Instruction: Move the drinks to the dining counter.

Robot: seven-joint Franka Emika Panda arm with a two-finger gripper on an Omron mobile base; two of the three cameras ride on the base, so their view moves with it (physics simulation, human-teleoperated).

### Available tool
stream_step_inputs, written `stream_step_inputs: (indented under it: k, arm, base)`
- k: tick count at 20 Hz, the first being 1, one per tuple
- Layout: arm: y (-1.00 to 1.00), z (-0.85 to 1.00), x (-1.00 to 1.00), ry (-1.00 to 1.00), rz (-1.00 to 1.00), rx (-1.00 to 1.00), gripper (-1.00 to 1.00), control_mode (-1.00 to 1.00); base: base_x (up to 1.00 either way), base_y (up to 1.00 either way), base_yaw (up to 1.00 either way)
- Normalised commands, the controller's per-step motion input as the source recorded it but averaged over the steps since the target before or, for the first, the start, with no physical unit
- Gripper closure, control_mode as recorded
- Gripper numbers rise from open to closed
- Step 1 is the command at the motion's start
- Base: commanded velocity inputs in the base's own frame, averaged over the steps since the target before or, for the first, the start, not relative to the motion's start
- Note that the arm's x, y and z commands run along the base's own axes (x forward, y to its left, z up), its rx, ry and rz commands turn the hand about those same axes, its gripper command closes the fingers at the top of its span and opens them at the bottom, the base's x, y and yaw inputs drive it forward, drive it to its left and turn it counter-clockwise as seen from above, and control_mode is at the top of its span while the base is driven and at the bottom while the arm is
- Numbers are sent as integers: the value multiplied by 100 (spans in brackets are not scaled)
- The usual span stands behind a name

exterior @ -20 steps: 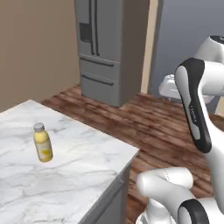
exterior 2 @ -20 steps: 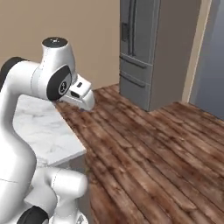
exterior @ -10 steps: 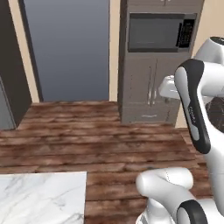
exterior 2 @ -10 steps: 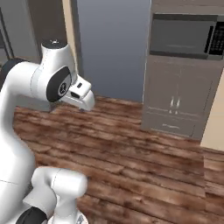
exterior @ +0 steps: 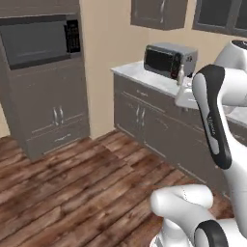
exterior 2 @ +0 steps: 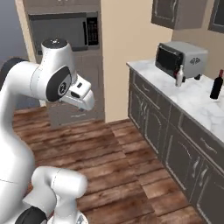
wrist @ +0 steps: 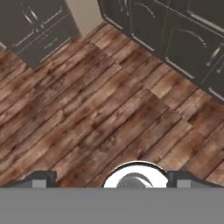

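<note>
Two of the drinks stand on the marble worktop (exterior 2: 197,98) along the right wall. A small beige-grey bottle with a white cap (exterior 2: 179,76) (exterior: 182,74) is just in front of the grey toaster oven (exterior 2: 181,59) (exterior: 170,59). A slim dark red-brown bottle (exterior 2: 216,85) stands further right on the same top. My gripper (exterior 2: 87,103) hangs in mid-air over the wooden floor, well left of that worktop. In the hand view the gripper (wrist: 112,178) is open and holds nothing, its tips wide apart. The dining counter is out of view.
Dark cabinets (exterior 2: 175,131) run under the worktop. A tall cabinet with a built-in microwave (exterior: 41,43) stands by the beige wall. Wall cabinets (exterior: 159,12) hang above. Open wooden floor (wrist: 109,105) lies between me and the cabinets.
The whole picture has swung: the base turned from the marble island and fridge, past the microwave cabinet, to the toaster-oven worktop. The arm's pose and the open gripper look unchanged.
</note>
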Motion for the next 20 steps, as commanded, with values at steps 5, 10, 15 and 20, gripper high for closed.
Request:
stream_step_inputs:
  k: [5,10,15,20]
  arm:
    - [0,0,0,0,0,0,-100,100]
    - [0,0,0,0,0,0,-100,100]
    - [0,0,0,0,0,0,-100,100]
    - [0,0,0,0,0,0,-100,100]
  base:
    - [0,0,-99]
    - [21,13,-95]
    - [77,84,-65]
    - [99,100,-37]
